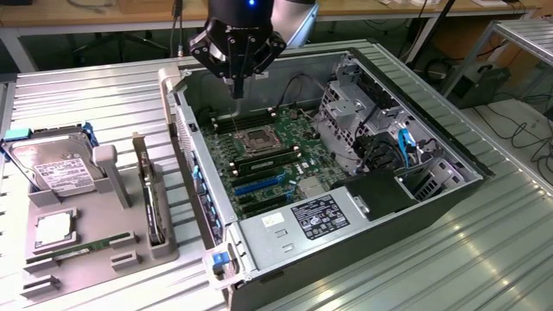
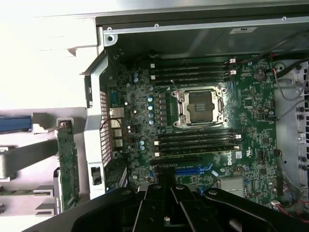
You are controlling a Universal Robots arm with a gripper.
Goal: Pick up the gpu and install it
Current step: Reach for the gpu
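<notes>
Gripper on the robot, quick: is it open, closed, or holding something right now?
Gripper: closed, holding nothing, above the open computer case; the gpu stands outside the case.

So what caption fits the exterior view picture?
Shut fingers above the open computer case; gpu stands in the grey tray.

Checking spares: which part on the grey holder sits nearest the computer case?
The graphics card, standing on edge; the hard drive, chip and memory stick sit farther toward the exterior view's left.
</notes>
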